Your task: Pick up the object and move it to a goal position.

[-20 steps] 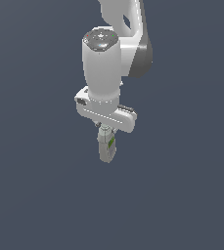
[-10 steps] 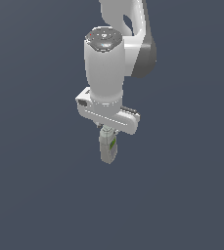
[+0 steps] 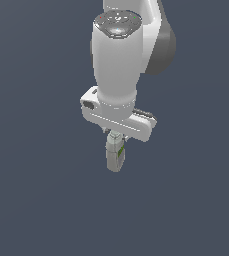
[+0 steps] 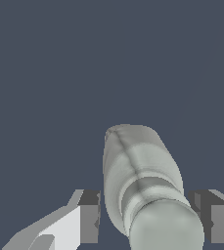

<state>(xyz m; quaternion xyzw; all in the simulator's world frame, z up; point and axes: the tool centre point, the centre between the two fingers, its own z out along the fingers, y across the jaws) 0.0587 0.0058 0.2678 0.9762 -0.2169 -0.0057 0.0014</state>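
The object, a small pale grey bottle point(image 3: 115, 156) with a green label patch, hangs in the air under the white arm in the exterior view. My gripper point(image 3: 116, 142) is shut on its upper part, with the rounded cap up between the fingers. In the wrist view the bottle point(image 4: 138, 171) points away from the camera, its cap nearest. A dark finger pad point(image 4: 89, 217) sits on one side and the other finger point(image 4: 210, 217) on the opposite side. The bottle touches no surface. No goal marker shows.
Only a plain dark blue-grey background shows around the arm point(image 3: 117, 75) in both views. No other objects, edges or containers are visible.
The arm, still holding the bottle, has shifted slightly toward the exterior view's right and looks a little larger. The grip on the bottle is unchanged.
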